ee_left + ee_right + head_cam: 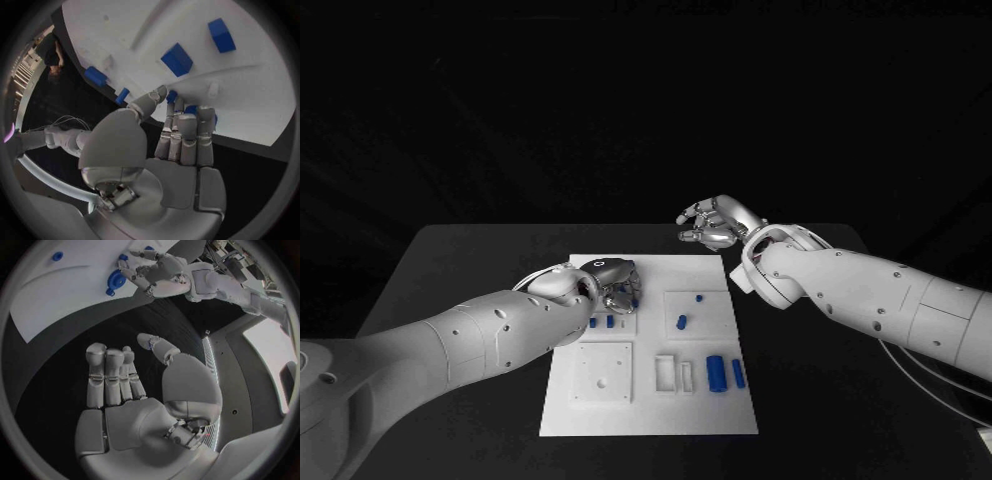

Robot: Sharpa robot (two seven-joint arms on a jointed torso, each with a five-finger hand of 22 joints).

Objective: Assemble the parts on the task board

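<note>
Reaching in from the left edge of the head view, the left hand (607, 283) sits over the upper left part of the task board (653, 420), just left of centre frame. Its fingers (187, 135) point down at the white surface with small blue parts (609, 322) right beside the fingertips; whether they pinch one I cannot tell, since the fingers hide the contact. The right hand (714, 223) hovers above centre frame, off the board's top right corner over the black table (459, 260), fingers loosely curled and apart with nothing between them. Right of the middle of the board lie two small blue pieces (682, 322). Lower right on the board, a larger blue cylinder (717, 373) lies beside a slimmer blue one (738, 374), with white blocks (675, 373) just to their left.
</note>
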